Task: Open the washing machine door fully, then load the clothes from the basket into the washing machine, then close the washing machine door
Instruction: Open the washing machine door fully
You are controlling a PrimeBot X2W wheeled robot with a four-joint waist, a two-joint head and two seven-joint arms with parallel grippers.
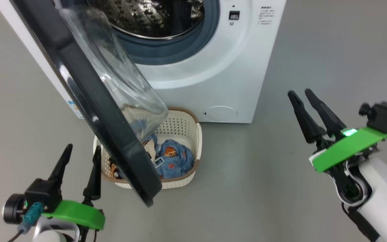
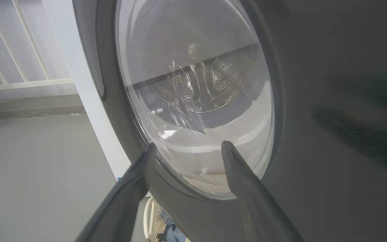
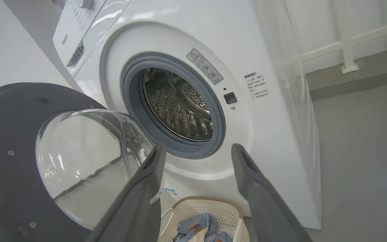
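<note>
The washing machine door [image 1: 109, 134] is swung only part-way out and overhangs the basket [image 1: 198, 134], set on the floor [image 1: 264, 168] just before the washing machine [image 1: 213, 67] with the clothes [image 1: 175, 156] inside. The left tool [image 1: 83, 146] is held spread and empty beside the door's outer face, probably to push it wider. The right tool [image 1: 299, 91], also spread and empty, is kept well right, clear of the swing.

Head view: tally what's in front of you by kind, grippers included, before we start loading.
washing machine: 1
washing machine door: 1, open
basket: 1
clothes: 1 heap in the basket, pieces not countable
grippers: 2, left gripper and right gripper, both open
Total: 6
</note>
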